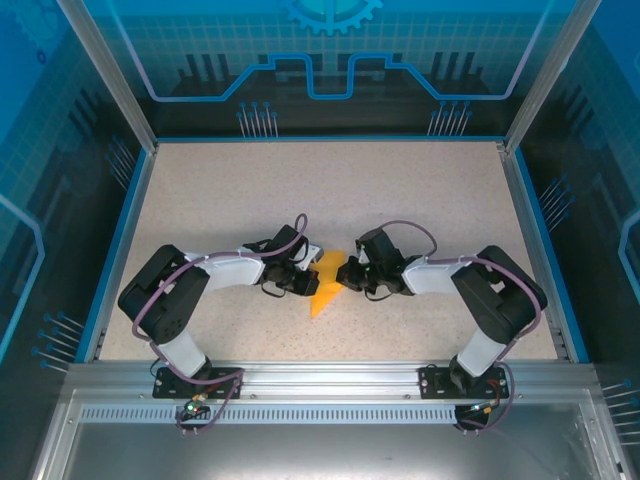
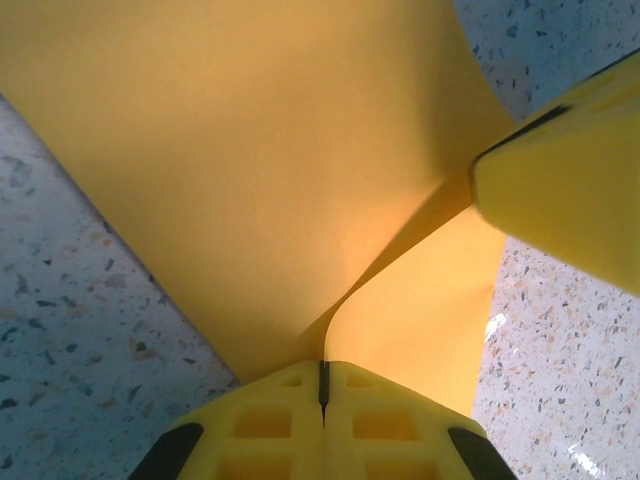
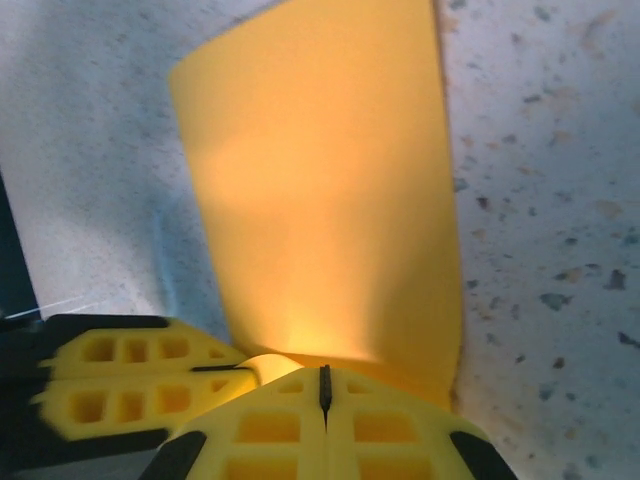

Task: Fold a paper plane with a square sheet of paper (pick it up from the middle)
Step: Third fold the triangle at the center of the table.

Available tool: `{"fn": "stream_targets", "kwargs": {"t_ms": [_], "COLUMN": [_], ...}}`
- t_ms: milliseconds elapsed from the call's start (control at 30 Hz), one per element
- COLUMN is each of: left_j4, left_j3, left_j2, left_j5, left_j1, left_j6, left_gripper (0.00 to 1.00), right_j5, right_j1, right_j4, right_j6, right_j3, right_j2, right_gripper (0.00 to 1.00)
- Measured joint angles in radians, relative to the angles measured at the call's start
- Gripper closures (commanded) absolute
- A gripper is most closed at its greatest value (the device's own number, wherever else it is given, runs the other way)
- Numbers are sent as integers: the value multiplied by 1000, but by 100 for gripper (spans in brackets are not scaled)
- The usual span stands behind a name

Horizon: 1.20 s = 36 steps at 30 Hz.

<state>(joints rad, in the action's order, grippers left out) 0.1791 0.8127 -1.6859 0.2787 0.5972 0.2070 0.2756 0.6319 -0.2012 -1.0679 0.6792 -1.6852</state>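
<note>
We see the orange-yellow sheet of paper (image 1: 326,285) in the middle of the speckled bench (image 1: 330,190), caught between the two arms. From above it looks like a narrow, pointed shape, with its tip toward the near edge and its wider end between the wrists. The left arm (image 1: 230,268) reaches in from the left and the right arm (image 1: 440,272) from the right, so the two heads nearly meet over the paper.

In the left wrist view, the left jaws are clenched on the sheet (image 2: 250,180). Their yellow pads press together, leaving only a thin dark seam, and a paper edge runs into that seam. The sheet fans away from there in two layers with a shadowed crease between them, and the bench (image 2: 80,330) shows on both sides. A yellow finger (image 2: 570,190) of the right arm touches the sheet at the upper right.

In the right wrist view, the right jaws are likewise clamped tight on the paper (image 3: 320,200), which curls up from the pinch and stretches away over the bench (image 3: 540,200). The left arm's yellow finger (image 3: 130,385) lies just beside them, at the lower left.

We cannot tell whether the sheet's tip rests on the bench.
</note>
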Motion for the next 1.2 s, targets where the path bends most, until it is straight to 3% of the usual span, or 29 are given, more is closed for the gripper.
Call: {"fn": "stream_targets", "kwargs": {"t_ms": [967, 1200], "left_j4": [0, 0], "left_j3": [3, 3], "left_j2": [-3, -3], "left_j5": [3, 3], "left_j1": [0, 0], "left_j6": [0, 0], "left_gripper": [100, 100], "right_j5": [-2, -2], "right_j1": [-50, -44], "right_j4": [30, 80], "right_j6": [19, 26], "right_j3": [14, 12], "right_j2": [-22, 69], "right_gripper": [100, 100]}}
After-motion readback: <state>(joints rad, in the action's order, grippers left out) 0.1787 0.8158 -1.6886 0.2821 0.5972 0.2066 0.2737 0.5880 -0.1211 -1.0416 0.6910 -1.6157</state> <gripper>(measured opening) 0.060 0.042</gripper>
